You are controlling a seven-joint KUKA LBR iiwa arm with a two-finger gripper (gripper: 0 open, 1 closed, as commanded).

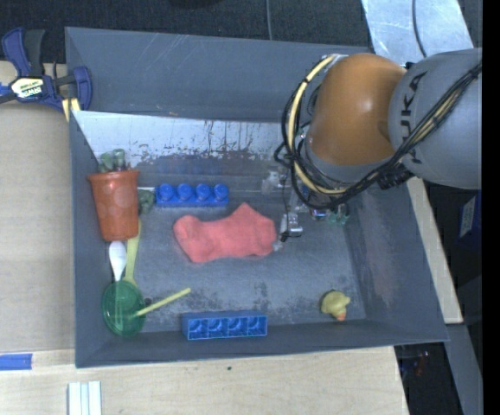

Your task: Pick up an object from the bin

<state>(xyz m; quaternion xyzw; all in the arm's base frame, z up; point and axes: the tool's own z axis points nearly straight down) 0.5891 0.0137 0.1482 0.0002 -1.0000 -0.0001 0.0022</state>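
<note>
— Where is your tool (290, 228) right now?

— Low in the grey metal bin (233, 59), a little right of the middle, hanging under my orange wrist cover (354, 111). It sits at the right-hand end of a pink soft lump (224, 236) that lies flat across the middle of the bin floor.

— Is it touching the lump?

— From above, its tip meets the lump's right edge. Whether they truly touch, I cannot tell.

— Open or closed?

— I cannot tell how far open my tool is, nor whether it has hold of anything. The tip is small and dark against the floor.

— What lies nearest?

— A row of blue studded plastic bricks (191, 194) lies just behind the lump, toward the back wall. A yellow rubber duck (336, 304) sits near the front right corner, well apart from my tool.

— And the rest?

— A flat blue plastic brick (226, 326) lies along the front wall. An orange plastic cup (116, 204) is by the left wall. A green plastic spoon (125, 305) is in the front left corner.
</note>
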